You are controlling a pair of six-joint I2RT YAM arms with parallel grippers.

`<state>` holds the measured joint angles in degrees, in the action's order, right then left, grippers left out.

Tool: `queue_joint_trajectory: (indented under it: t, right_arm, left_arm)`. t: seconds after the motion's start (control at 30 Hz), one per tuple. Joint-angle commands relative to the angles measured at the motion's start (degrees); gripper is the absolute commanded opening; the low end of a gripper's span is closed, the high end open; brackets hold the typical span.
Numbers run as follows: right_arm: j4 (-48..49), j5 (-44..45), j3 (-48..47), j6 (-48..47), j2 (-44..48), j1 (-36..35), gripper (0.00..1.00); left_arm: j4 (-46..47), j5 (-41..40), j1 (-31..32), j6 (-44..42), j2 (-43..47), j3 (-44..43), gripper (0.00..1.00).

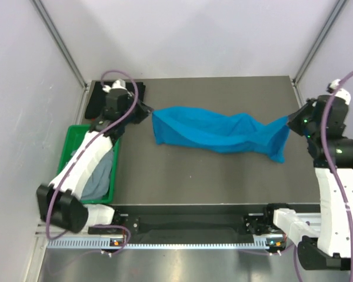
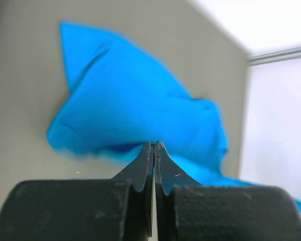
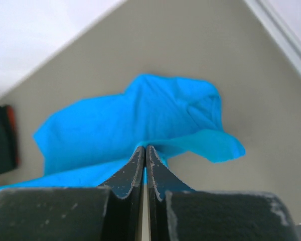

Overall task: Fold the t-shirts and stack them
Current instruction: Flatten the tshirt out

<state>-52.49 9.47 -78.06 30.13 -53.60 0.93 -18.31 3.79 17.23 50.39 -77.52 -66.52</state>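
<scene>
The blue t-shirt (image 1: 215,132) hangs stretched above the table (image 1: 194,182), its ends pinched by the left fingers (image 2: 144,163) and right fingers (image 3: 134,168); either shallow pinch may slip under tension, dropping that end crooked.

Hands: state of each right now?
Left hand: closed on the blue t-shirt.
Right hand: closed on the blue t-shirt's other end.

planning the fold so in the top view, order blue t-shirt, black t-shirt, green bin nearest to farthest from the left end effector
1. blue t-shirt, its left end pinched in the left end effector.
2. black t-shirt, just behind it at the far left corner.
3. green bin, left side, toward the near edge.
</scene>
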Motion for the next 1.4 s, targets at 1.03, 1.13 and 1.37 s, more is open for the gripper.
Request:
queue_joint_trajectory:
  t: [1.03, 1.13, 1.37]
  right_arm:
    - [19.4, -3.8, -30.5, -3.7, -29.3, 2.5, 0.00]
    - [21.1, -4.4, -44.2, -3.0, -35.9, 5.8, 0.00]
    - [20.0, -10.9, -56.0, 0.0, -34.5, 13.7, 0.00]
  left_arm:
    - [3.8, 10.8, -1.1, 3.5, -23.8, -46.8, 0.00]
    - [8.2, 17.0, -1.7, 13.9, -37.2, -64.5, 0.00]
    - [-1.1, 13.4, -1.2, 11.0, -38.8, -71.6, 0.00]
